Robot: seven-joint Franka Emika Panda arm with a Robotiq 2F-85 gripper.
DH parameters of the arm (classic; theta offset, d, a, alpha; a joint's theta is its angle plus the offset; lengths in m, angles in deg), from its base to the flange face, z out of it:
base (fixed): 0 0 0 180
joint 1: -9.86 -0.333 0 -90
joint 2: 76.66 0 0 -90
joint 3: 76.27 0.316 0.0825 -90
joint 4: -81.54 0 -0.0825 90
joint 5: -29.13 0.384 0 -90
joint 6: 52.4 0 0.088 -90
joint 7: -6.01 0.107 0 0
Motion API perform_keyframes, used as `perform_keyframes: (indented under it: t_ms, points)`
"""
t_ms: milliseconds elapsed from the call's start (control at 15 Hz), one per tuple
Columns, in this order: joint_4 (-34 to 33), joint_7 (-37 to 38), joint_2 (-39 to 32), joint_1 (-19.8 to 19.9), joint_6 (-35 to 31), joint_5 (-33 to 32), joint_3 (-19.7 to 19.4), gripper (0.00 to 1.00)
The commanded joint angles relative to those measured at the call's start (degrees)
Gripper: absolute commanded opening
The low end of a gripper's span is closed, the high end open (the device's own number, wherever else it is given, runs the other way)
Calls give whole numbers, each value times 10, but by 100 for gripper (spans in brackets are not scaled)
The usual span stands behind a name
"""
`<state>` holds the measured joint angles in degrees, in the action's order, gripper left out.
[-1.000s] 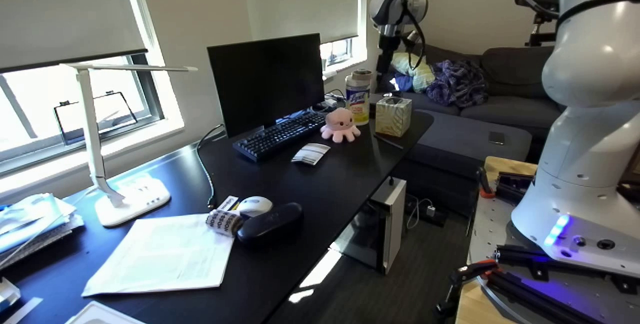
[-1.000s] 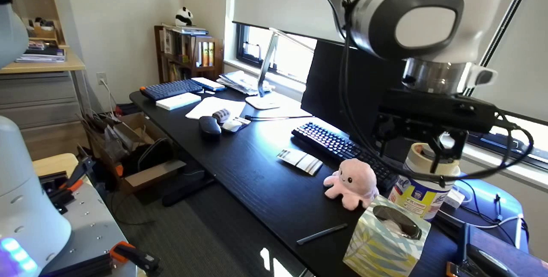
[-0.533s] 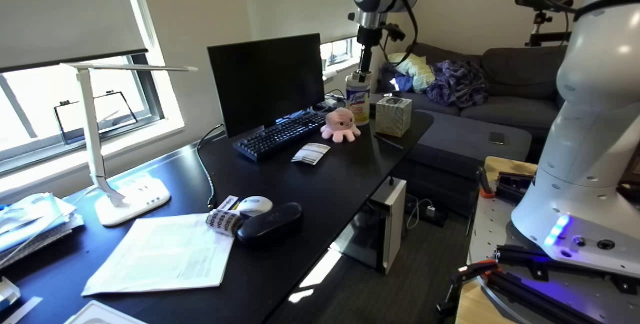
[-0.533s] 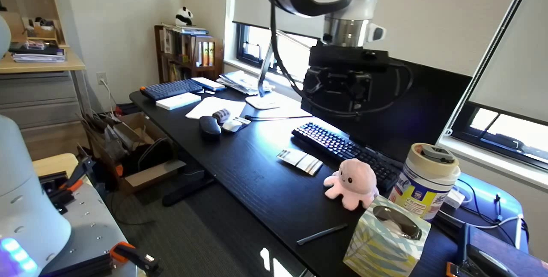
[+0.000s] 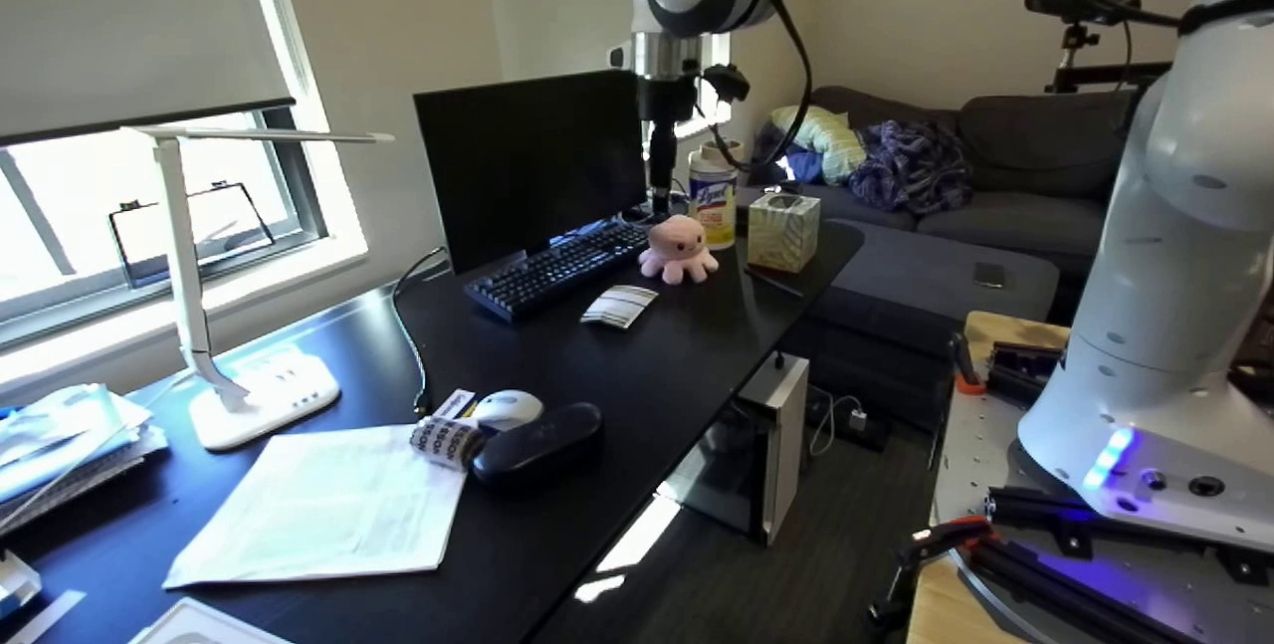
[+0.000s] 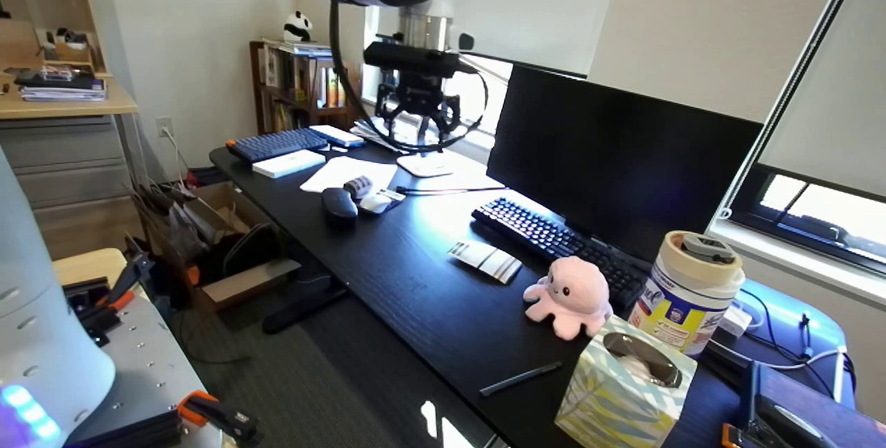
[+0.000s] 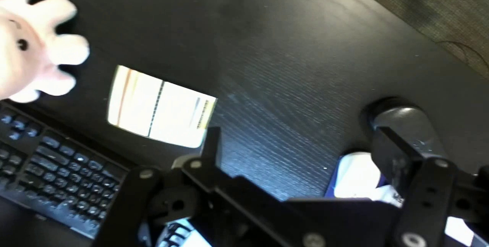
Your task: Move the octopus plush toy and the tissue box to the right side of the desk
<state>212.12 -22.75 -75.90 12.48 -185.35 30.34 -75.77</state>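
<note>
The pink octopus plush toy (image 5: 679, 252) sits upright on the black desk (image 5: 657, 365), close to the tissue box (image 5: 784, 232), in both exterior views; there the plush (image 6: 576, 296) is just left of the pale patterned box (image 6: 619, 399). In the wrist view the plush (image 7: 34, 52) is cut off at the left edge, and the tissue box is out of view. My gripper (image 5: 660, 201) is raised above the desk, pointing down. In an exterior view it (image 6: 419, 135) hangs well away from both objects. In the wrist view its jaws (image 7: 298, 136) are wide apart with nothing between them.
A wipes container (image 6: 682, 302) topped with a tape roll stands beside the plush and box. The monitor (image 6: 616, 164) and keyboard (image 6: 547, 230) line the window side. A striped card (image 7: 160, 105), grey pen (image 6: 520, 379), dark case (image 5: 537, 441), white mouse (image 5: 508, 410) and lamp (image 5: 249, 395) are on the desk.
The arm has swept from above the wipes container along the desk toward the lamp end, leftward in both exterior views. The plush and the tissue box have not moved.
</note>
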Motion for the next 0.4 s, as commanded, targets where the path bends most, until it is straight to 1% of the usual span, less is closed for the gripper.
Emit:
perform_keyframes:
  t_ms: [0, 133, 333]
  points:
    - [-1, 28, 0, -25, 12, 1, 8, 100]
    - [-1, 66, 0, -53, 21, 2, 29, 100]
    - [-1, 70, 0, -53, 21, 2, 28, 100]
